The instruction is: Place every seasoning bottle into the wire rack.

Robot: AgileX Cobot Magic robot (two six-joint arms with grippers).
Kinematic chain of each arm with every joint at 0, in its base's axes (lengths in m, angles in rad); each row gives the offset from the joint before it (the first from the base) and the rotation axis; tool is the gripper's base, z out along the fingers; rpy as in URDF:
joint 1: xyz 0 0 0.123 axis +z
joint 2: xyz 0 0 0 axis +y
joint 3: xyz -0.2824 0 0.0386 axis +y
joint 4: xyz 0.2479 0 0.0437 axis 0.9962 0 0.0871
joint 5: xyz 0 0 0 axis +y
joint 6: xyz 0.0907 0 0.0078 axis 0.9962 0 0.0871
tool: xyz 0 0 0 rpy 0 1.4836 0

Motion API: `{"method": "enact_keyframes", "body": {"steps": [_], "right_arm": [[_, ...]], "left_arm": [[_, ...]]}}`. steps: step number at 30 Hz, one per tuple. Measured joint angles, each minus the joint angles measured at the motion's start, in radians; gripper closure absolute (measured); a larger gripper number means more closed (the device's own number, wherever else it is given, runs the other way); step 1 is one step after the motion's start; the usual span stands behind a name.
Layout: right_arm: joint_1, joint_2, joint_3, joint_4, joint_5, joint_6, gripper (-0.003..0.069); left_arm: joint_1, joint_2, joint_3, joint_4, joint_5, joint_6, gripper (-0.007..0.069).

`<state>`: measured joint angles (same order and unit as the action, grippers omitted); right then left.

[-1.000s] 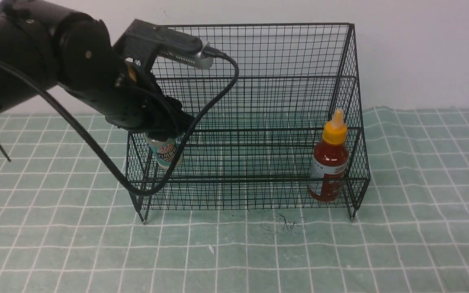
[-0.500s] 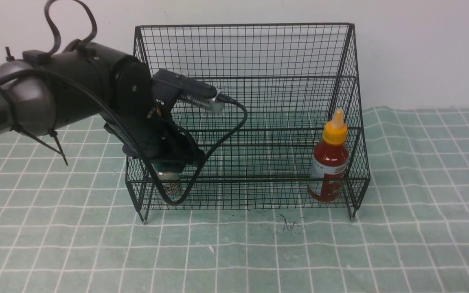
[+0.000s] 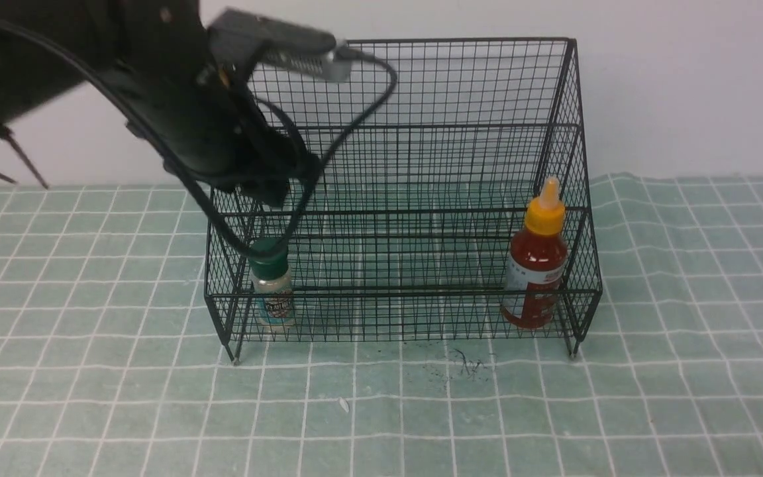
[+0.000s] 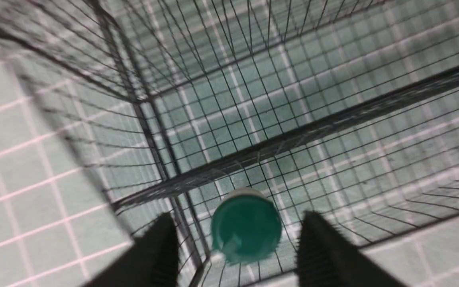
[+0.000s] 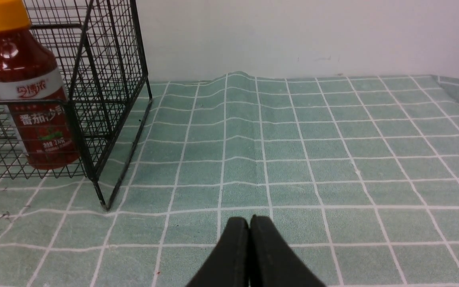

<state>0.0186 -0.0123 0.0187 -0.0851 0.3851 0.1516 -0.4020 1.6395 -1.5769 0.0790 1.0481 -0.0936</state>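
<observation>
The small clear shaker (image 3: 272,288) with a dark green cap stands upright in the front left corner of the black wire rack (image 3: 408,126). Its cap shows from above in the left wrist view (image 4: 246,227). My left gripper (image 3: 274,192) is open and empty, above the shaker and clear of it; in its wrist view the gripper (image 4: 239,229) has its fingers on either side of the cap without touching. The red sauce bottle (image 3: 535,262) with a yellow cap stands in the rack's front right corner and shows in the right wrist view (image 5: 30,95). My right gripper (image 5: 249,223) is shut and empty, low over the cloth.
A green checked cloth (image 3: 686,371) covers the table up to a white wall. The left arm's cable (image 3: 355,132) hangs in front of the rack's left part. A small dark scribble (image 3: 464,363) marks the cloth before the rack.
My left gripper has let go of the shaker, which now stands on the rack's lowest tier, and the arm has risen from it.
</observation>
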Motion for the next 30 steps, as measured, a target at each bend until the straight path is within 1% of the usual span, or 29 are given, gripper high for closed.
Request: {"method": "enact_keyframes", "body": {"steps": [1,2,3,4,6,10,13,15,16,17,20,25,30], "right_arm": [[0.0,0.0,0.0,0.0,0.0,0.002,0.0671],[0.0,0.0,0.0,0.0,0.0,0.005,0.0671],[0.0,0.0,0.0,0.0,0.0,0.016,0.0671],[0.0,0.0,0.0,0.0,0.0,0.023,0.0671],[0.0,0.0,0.0,0.0,0.0,0.032,0.0671],[0.0,0.0,0.0,0.0,0.0,0.038,0.0671],[0.0,0.0,0.0,0.0,0.0,0.039,0.0671],[0.0,0.0,0.0,0.0,0.0,0.039,0.0671],[0.0,0.0,0.0,0.0,0.0,0.039,0.0671],[0.0,0.0,0.0,0.0,0.0,0.041,0.0671],[0.0,0.0,0.0,0.0,0.0,0.042,0.0671],[0.0,0.0,0.0,0.0,0.0,0.042,0.0671],[0.0,0.0,0.0,0.0,0.0,0.042,0.0671]], "left_arm": [[0.0,-0.059,-0.015,0.014,0.012,-0.007,0.0449],[0.0,-0.067,-0.016,0.017,0.013,-0.007,0.0479],[0.0,-0.125,-0.018,0.031,0.014,-0.02,0.0558],[0.0,-0.169,-0.015,0.039,0.013,-0.036,0.0589],[0.0,-0.266,0.013,0.044,-0.012,-0.073,0.062],[0.0,-0.439,0.118,0.045,-0.093,-0.106,0.0631],[0.0,-0.631,0.306,0.046,-0.221,-0.119,0.0631],[0.0,-0.719,0.413,0.047,-0.285,-0.121,0.0631],[0.0,-0.737,0.425,0.047,-0.3,-0.123,0.0631],[0.0,-0.807,0.531,0.047,-0.352,-0.13,0.0631],[0.0,-0.915,0.674,0.047,-0.429,-0.147,0.0631],[0.0,-1.028,0.82,0.047,-0.48,-0.15,0.0631],[0.0,-1.061,0.894,0.049,-0.48,-0.15,0.0631]]}}
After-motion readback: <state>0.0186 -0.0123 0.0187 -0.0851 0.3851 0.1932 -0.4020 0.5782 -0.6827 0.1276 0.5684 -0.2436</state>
